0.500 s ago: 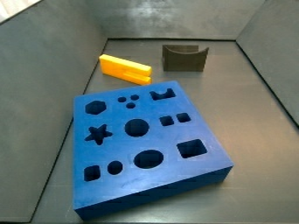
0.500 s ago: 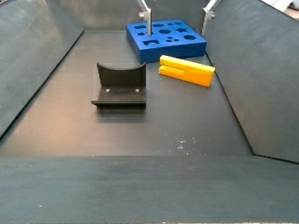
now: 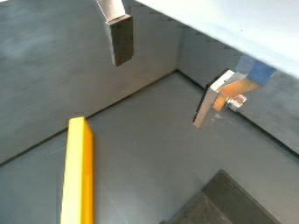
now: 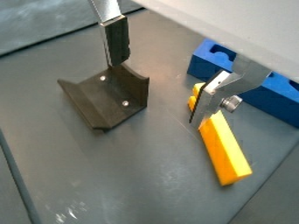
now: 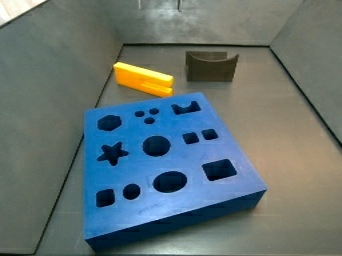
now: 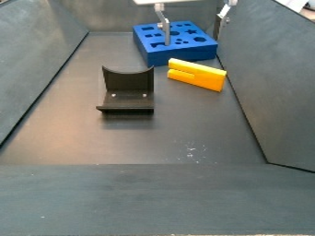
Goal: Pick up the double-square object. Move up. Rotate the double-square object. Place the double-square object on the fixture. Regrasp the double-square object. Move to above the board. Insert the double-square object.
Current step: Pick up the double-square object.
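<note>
The double-square object (image 5: pixel 143 77) is a yellow-orange bar lying on its long narrow edge on the floor between the board and the fixture; it also shows in a side view (image 6: pixel 197 75) and in both wrist views (image 4: pixel 225 149) (image 3: pixel 79 171). The blue board (image 5: pixel 167 160) (image 6: pixel 176 39) with its cut-outs lies flat. The dark fixture (image 6: pixel 125 90) (image 5: pixel 211 65) (image 4: pixel 107 99) stands apart from both. My gripper (image 6: pixel 191 13) hangs open high above the floor. Nothing is between its fingers (image 4: pixel 114 39). In the wrist views the gripper (image 4: pixel 162 74) (image 3: pixel 167 74) sits over bare floor between fixture and bar.
Grey sloping walls (image 6: pixel 50 64) enclose the dark floor on all sides. A corner of the board (image 4: pixel 251 83) lies close behind one finger in a wrist view.
The gripper has come down slightly in a side view. The bar, the board and the fixture have not moved.
</note>
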